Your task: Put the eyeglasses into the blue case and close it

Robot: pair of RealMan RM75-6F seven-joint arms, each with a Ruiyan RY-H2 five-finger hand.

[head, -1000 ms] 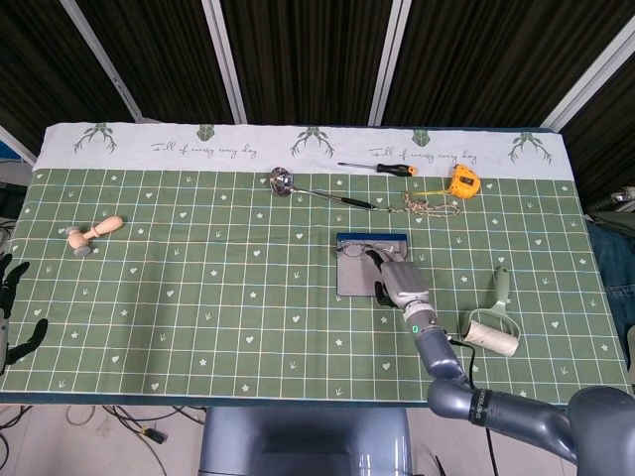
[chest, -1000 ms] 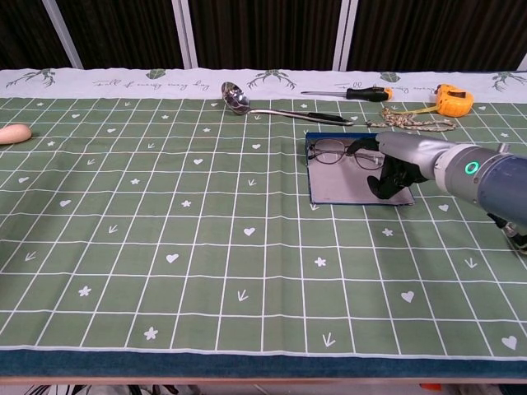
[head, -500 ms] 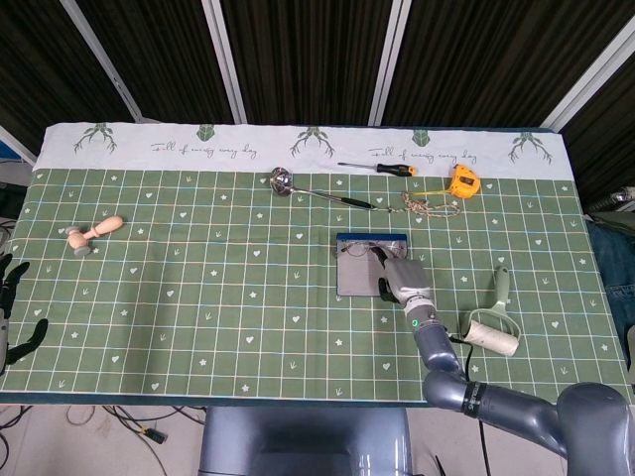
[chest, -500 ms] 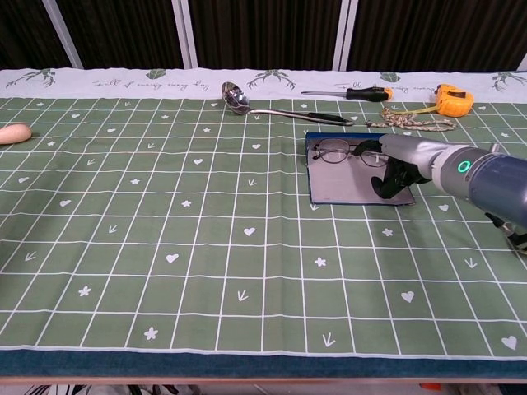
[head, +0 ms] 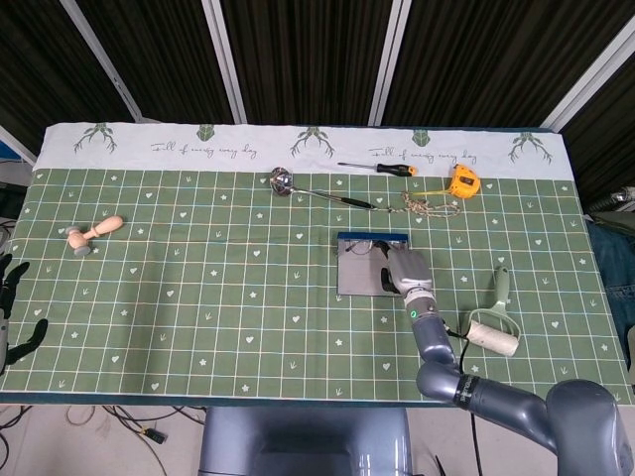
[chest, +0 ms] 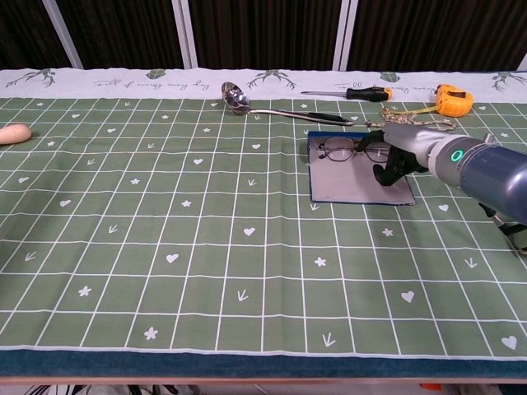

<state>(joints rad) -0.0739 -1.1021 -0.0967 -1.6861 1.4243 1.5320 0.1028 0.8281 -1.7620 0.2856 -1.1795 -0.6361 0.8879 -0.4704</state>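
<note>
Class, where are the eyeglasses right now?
In the chest view, the eyeglasses lie at the far end of the open blue case, right of centre, by the right hand.

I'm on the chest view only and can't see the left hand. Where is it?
Observer: Head view shows the left hand off the left edge of the table, fingers apart, holding nothing.
Operator: What's right of the case?
Observer: A lint roller, lying apart from the blue case.
Operator: And that tan thing at my left edge?
Observer: A small wooden mallet, lying by itself.
</note>
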